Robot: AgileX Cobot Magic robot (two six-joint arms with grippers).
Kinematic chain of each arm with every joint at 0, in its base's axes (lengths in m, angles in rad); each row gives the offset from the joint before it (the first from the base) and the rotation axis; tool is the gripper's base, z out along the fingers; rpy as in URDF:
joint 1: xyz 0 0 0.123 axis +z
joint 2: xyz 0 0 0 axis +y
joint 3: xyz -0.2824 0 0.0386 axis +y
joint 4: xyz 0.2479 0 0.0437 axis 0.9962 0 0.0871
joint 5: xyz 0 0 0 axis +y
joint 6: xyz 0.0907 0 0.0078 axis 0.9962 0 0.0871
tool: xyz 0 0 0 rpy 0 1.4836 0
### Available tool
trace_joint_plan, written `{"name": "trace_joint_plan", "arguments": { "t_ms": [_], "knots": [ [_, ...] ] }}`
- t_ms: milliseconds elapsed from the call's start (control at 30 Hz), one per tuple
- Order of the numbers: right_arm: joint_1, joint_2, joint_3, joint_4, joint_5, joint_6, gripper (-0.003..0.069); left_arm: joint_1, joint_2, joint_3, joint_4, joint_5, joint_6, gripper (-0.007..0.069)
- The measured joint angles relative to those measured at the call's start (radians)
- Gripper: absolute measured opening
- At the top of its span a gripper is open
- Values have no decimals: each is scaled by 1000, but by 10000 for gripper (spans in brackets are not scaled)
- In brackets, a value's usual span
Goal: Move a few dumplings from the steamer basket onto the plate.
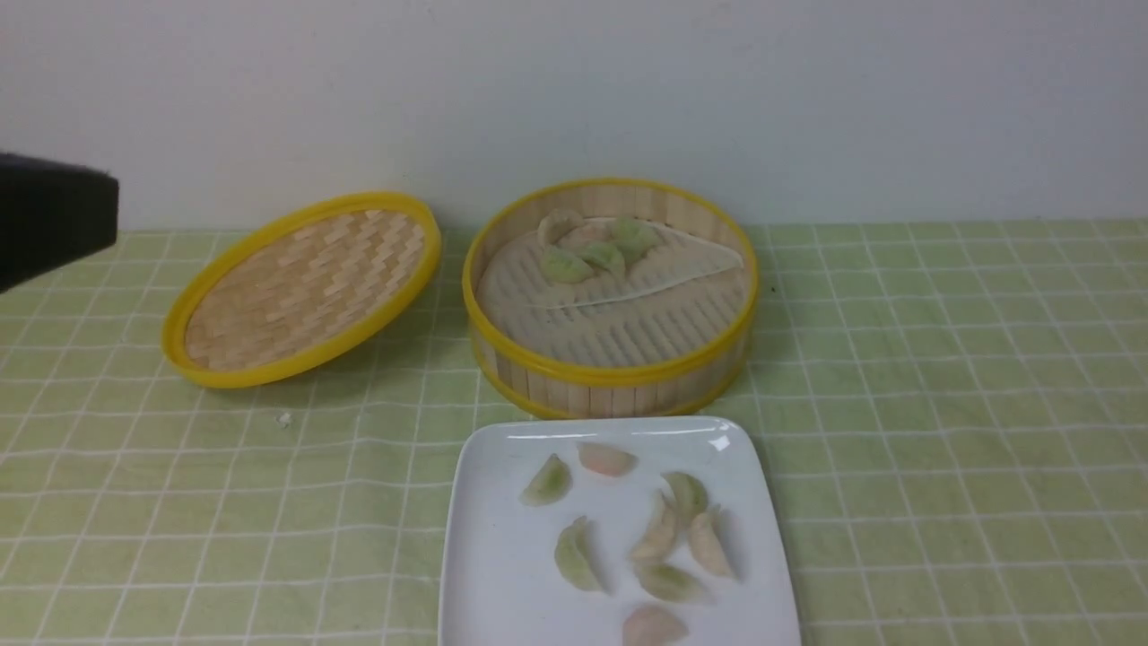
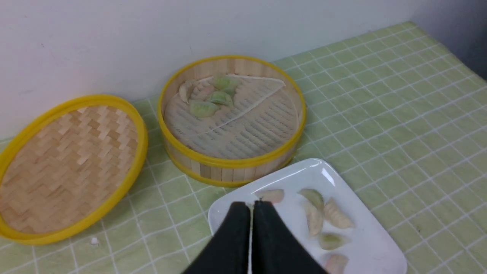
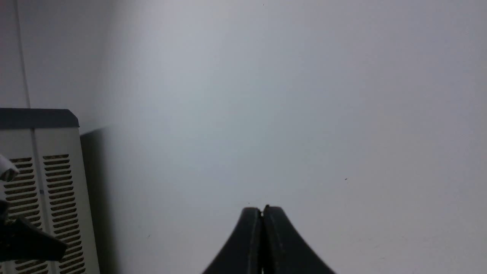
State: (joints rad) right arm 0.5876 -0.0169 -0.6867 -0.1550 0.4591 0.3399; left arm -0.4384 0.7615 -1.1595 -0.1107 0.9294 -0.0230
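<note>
bamboo slats wall the steamer basket [image 1: 619, 381], which stands at the back of the counter [image 1: 942, 404] on a green checked cloth, close to the wall. a cluster of dumplings [image 1: 592, 249] lies on the far side of its ridged liner. they overlap, so the count is hard to make out, perhaps five. the woven lid [image 1: 300, 292] sits tilted just left of the basket, far edge raised; what props it is hidden.

the white plate [image 1: 502, 583] lies just in front of the basket, and whether the two touch cannot be told. the front view cuts off its near edge. eight more dumplings, green, pink and cream, lie on it, and the nearest pink dumpling [image 1: 652, 625] is cut by the frame.

the left tool [image 2: 251, 205] is closed, holds nothing and hides one corner of the plate in its wrist view. the front view shows only a blurred black shape [image 1: 49, 215] at the left edge.

the right tool [image 3: 262, 208] is closed and empty, facing a bare wall beside a vented cabinet [image 3: 42, 198].
</note>
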Motion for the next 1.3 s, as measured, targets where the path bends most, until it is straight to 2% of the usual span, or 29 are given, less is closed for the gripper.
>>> {"name": "trace_joint_plan", "arguments": {
  "t_ms": [200, 367, 533, 767, 933, 1067, 1100, 1300],
  "knots": [
    [1, 0, 0, -1, 0, 0, -15, 0, -255, 249, 24, -247, 0, -6],
    [1, 0, 0, -1, 0, 0, -15, 0, -381, 388, 16, -352, 0, -6],
    [1, 0, 1, -1, 0, 0, -15, 0, -431, 470, -48, -361, 0, -6],
    [1, 0, 1, -1, 0, 1, -15, 0, -432, 528, -57, -362, 5, -6],
    [1, 0, 1, -1, 0, 1, -15, 0, -432, 534, -24, -364, 8, -6],
    [1, 0, 1, -1, 0, 1, -15, 3, -434, 584, 62, -381, 8, -6],
    [1, 0, 1, -1, 0, 1, -15, 27, -449, 631, 103, -386, 8, -6],
    [1, 0, 1, -1, 0, 1, -15, 208, -553, 817, 117, -463, 8, -6]
  ]
}}
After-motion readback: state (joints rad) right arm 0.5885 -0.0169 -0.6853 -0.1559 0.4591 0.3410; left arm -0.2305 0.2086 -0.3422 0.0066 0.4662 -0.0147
